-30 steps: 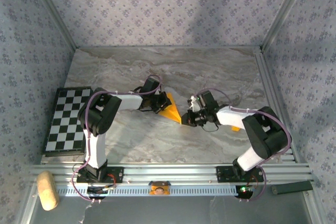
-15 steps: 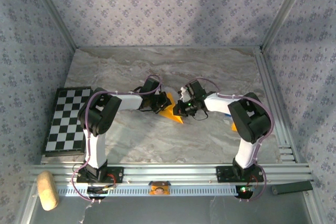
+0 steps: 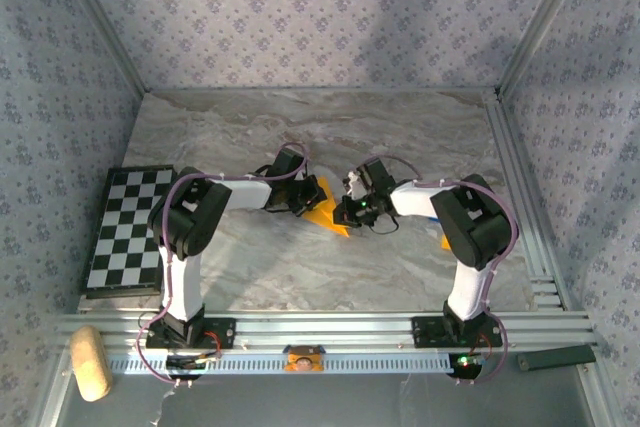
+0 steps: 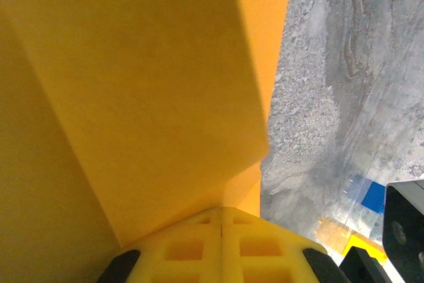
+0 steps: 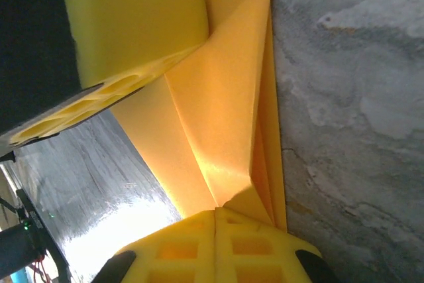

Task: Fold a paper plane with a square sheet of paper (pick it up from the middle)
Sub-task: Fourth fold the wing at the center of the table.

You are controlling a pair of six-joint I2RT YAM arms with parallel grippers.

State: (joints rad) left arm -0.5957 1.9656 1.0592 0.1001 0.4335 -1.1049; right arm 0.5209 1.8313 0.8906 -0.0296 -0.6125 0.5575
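Marble table [image 3: 400,137] | left pincer [image 4: 222,230], right pincer [image 5: 217,220] | clamped on folded paper [image 3: 328,218]

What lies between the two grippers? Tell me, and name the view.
The folded orange-yellow paper sheet lies between the left gripper and the right gripper, seen in the top external view.

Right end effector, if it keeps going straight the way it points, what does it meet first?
The folded orange-yellow paper, right at the tips of the shut right end effector; just behind it, probably the left end effector.
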